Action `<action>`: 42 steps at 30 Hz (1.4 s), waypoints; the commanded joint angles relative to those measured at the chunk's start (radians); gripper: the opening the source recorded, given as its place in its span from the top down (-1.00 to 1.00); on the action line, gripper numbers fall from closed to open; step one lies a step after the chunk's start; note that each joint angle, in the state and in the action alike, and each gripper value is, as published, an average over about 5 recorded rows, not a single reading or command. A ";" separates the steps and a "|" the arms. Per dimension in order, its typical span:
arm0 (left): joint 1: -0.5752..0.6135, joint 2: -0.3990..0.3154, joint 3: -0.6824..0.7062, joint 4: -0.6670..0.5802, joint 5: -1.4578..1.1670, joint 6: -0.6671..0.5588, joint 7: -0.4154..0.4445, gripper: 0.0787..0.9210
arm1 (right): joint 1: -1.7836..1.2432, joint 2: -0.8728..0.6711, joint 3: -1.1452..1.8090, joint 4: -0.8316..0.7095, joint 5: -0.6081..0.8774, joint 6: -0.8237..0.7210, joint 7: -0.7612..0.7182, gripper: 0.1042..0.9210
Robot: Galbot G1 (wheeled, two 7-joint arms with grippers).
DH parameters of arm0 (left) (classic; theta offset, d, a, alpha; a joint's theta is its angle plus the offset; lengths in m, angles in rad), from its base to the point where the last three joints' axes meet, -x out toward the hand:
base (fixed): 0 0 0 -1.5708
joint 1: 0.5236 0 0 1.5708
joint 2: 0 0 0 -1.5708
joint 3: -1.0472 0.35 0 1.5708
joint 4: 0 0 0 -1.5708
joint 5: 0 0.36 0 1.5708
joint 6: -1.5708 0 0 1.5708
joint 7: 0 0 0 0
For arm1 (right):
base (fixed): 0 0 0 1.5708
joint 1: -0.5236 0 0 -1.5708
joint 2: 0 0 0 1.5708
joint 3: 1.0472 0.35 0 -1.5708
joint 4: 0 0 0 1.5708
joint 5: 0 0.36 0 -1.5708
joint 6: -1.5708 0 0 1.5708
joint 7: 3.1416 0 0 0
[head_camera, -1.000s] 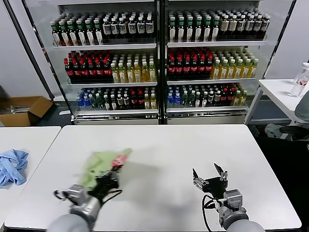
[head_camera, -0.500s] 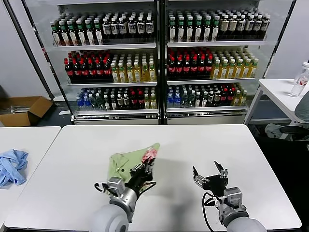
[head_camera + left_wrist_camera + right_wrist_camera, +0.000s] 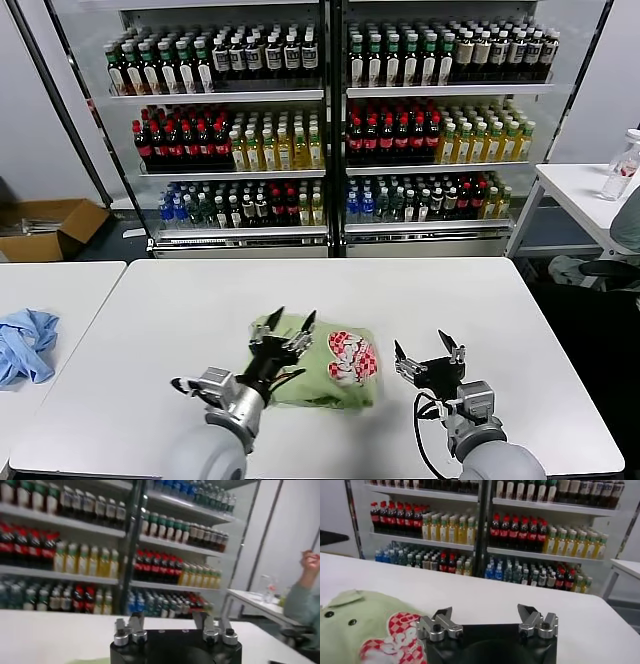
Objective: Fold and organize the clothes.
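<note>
A: Where's the green shirt (image 3: 318, 362)?
B: Folded on the white table (image 3: 480, 290), just released beneath the left gripper (image 3: 283, 329), fingers now apart.
A: And the right gripper (image 3: 430, 355)?
B: Beside it, spread, empty; folding looks nearly done

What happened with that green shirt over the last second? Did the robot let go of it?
The left gripper carried the green shirt from the table's left side toward the middle, then let go: it now hangs open above the shirt, which lies folded on the white table with its red-and-white print facing up. The right gripper stayed open in about the same place, and the blue garment on the side table did not move.
</note>
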 commanded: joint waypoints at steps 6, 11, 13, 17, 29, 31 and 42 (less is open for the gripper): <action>0.016 0.085 -0.141 0.029 0.157 -0.110 0.041 -0.74 | 0.005 -0.001 -0.003 -0.018 0.007 0.006 -0.004 -0.76; 0.018 0.120 -0.215 0.068 0.207 -0.145 0.073 -0.77 | 0.018 0.017 -0.018 -0.057 0.009 0.012 -0.004 -0.76; 0.023 0.129 -0.235 0.074 0.209 -0.149 0.077 -0.77 | 0.033 0.029 -0.034 -0.082 0.012 0.013 -0.005 -0.76; 0.042 0.134 -0.257 0.083 0.210 -0.162 0.080 -0.77 | 0.067 0.054 -0.066 -0.127 0.033 0.012 -0.005 -0.76; 0.062 0.121 -0.256 0.099 0.229 -0.186 0.085 -0.77 | 0.140 0.107 -0.140 -0.229 0.215 -0.017 0.004 -0.76; 0.063 0.122 -0.256 0.099 0.231 -0.186 0.086 -0.77 | 0.141 0.115 -0.149 -0.248 0.223 -0.017 0.007 -0.76; 0.066 0.116 -0.249 0.116 0.251 -0.192 0.086 -0.77 | 0.148 0.133 -0.161 -0.304 0.223 -0.014 0.025 -0.76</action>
